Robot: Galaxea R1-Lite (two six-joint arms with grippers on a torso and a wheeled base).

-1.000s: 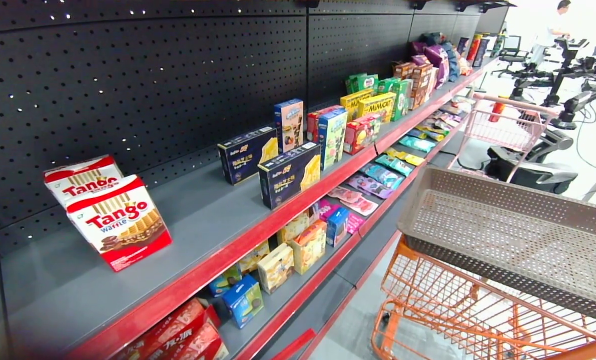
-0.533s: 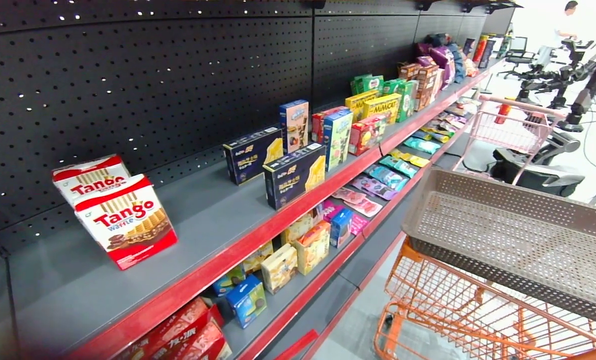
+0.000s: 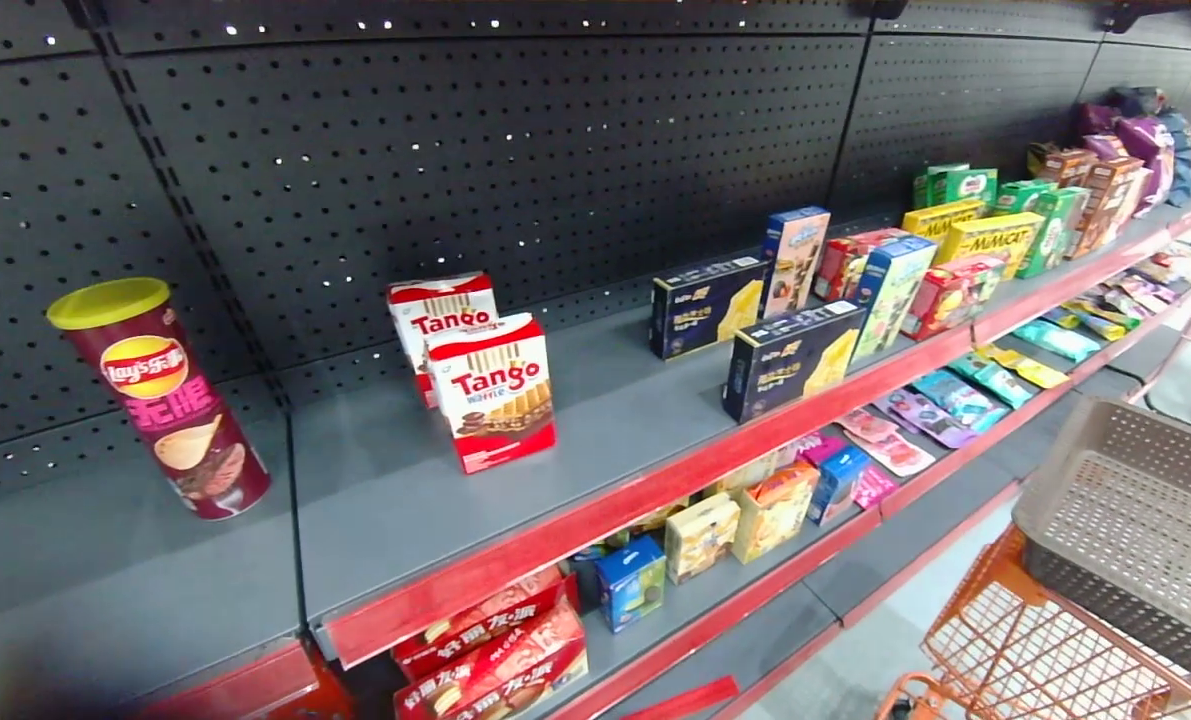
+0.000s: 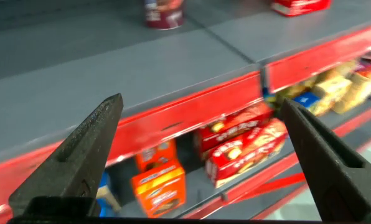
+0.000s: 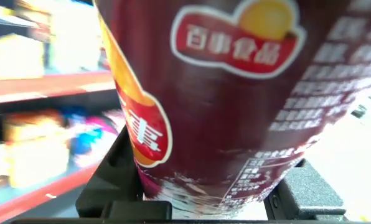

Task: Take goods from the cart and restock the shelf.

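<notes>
A store shelf (image 3: 635,400) with a black pegboard back is running across the head view, and an orange wire cart (image 3: 995,650) carrying a grey perforated basket (image 3: 1135,500) is standing near it on the robot's right; the restocking is looking partly done, since one shelved chip can (image 3: 160,400), maroon with a yellow-green lid, is standing upright in the top shelf's left bay, well apart from two red-and-white wafer boxes (image 3: 490,390) in the next bay; a held chip can (image 5: 223,93) of the same maroon colour is sitting in the right claw (image 5: 207,190), whose fingers are pressing against its sides, so this one is probably going onto the shelf next; the left claw (image 4: 198,155) is hanging wide open with nothing between its fingers, facing the shelf's red front edge and the boxes on the tier below; how much stock is lying in the cart cannot be told; as for labels, both cans are bearing a round red-and-yellow logo, the held one also showing a block of fine white print; the wafer boxes are showing bold red lettering above a picture of rolled wafers; dark blue boxes (image 3: 790,360) farther along are carrying yellow corner panels.
</notes>
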